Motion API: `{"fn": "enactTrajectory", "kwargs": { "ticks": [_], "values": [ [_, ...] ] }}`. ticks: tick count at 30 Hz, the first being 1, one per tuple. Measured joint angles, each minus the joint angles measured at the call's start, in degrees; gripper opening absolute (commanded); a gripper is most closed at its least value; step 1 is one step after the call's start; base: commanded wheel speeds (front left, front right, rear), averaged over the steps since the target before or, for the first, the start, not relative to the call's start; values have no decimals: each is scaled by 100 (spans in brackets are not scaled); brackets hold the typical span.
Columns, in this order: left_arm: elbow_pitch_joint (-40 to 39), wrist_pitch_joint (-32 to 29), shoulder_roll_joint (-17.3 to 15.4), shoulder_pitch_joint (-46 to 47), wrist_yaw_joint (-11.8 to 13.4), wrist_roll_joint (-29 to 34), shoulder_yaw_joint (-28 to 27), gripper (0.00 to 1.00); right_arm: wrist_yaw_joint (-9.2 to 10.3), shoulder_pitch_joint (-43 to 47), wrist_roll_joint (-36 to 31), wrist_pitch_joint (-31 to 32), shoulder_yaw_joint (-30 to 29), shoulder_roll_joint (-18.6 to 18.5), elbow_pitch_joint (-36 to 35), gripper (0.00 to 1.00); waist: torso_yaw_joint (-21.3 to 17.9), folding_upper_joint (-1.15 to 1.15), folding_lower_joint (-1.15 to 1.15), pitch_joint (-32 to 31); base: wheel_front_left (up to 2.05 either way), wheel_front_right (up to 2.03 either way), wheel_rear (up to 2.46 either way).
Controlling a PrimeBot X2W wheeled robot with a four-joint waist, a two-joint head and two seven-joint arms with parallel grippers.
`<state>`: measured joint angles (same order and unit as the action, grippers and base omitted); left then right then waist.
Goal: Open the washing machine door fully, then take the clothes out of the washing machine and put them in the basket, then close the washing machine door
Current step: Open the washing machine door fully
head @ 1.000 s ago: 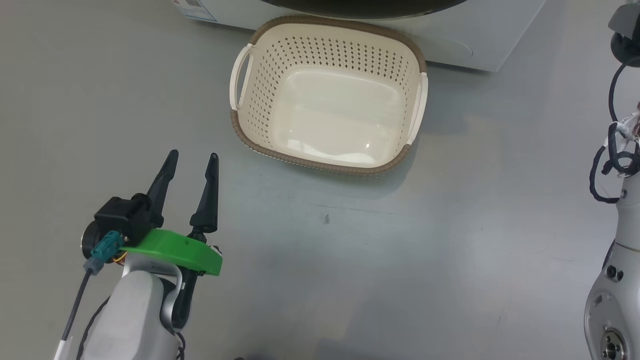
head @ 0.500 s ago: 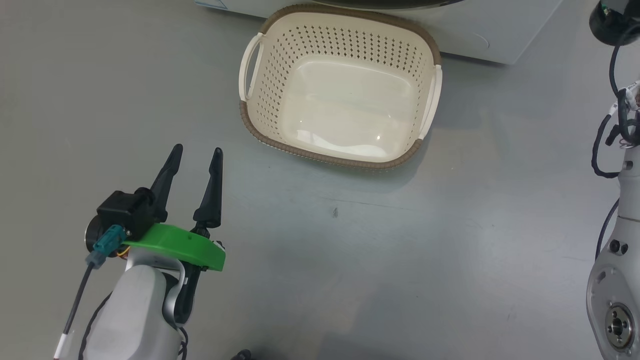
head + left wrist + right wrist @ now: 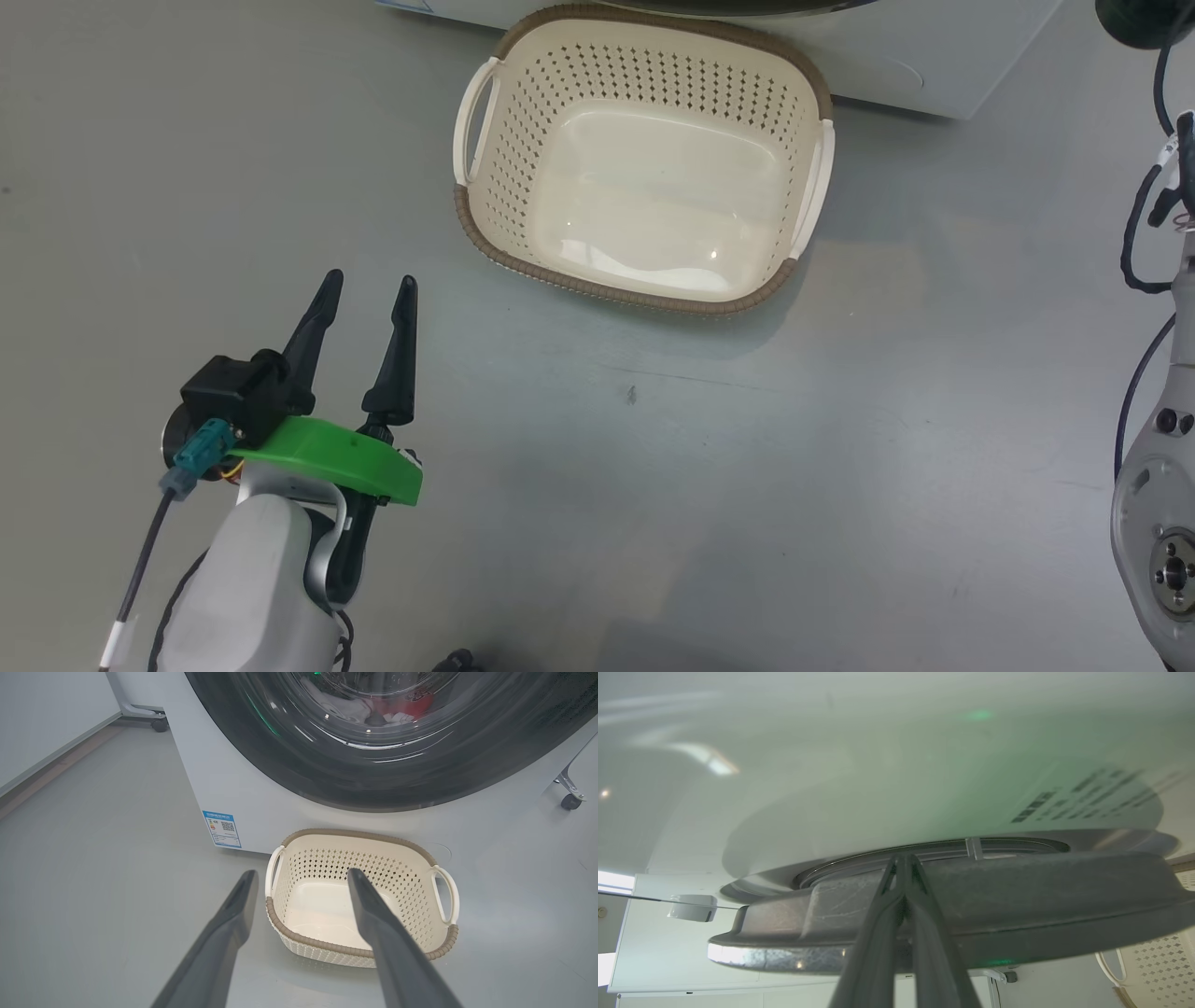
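Our right gripper (image 3: 902, 858), dark fingers pinched together, has its tips at the edge of the large round glossy black-rimmed washing machine door (image 3: 1041, 891), straight ahead, rim running crosswise. Our left gripper (image 3: 370, 278) hangs splayed, farther off, near the cream perforated plastic basket (image 3: 653, 301). Since earlier our head camera has shifted; the left gripper's pose matches.

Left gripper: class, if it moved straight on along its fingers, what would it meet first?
Probably the washing machine's front: in the left wrist view the open left gripper aims over the basket, with the washing machine behind. Depth is unclear.
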<state>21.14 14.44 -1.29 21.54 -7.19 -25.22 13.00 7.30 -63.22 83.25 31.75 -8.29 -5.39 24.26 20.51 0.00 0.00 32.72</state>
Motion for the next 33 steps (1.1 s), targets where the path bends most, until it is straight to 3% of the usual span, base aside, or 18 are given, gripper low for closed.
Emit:
{"fn": "enactTrajectory", "kwargs": {
  "ticks": [33],
  "values": [
    [70, 0, 2, 20, 0, -8, 16, 100, 0, -146, 83, 378, -5, -60, 738, 0, 22, 0, 0, -228, 0, 0, 0]
  ]
}}
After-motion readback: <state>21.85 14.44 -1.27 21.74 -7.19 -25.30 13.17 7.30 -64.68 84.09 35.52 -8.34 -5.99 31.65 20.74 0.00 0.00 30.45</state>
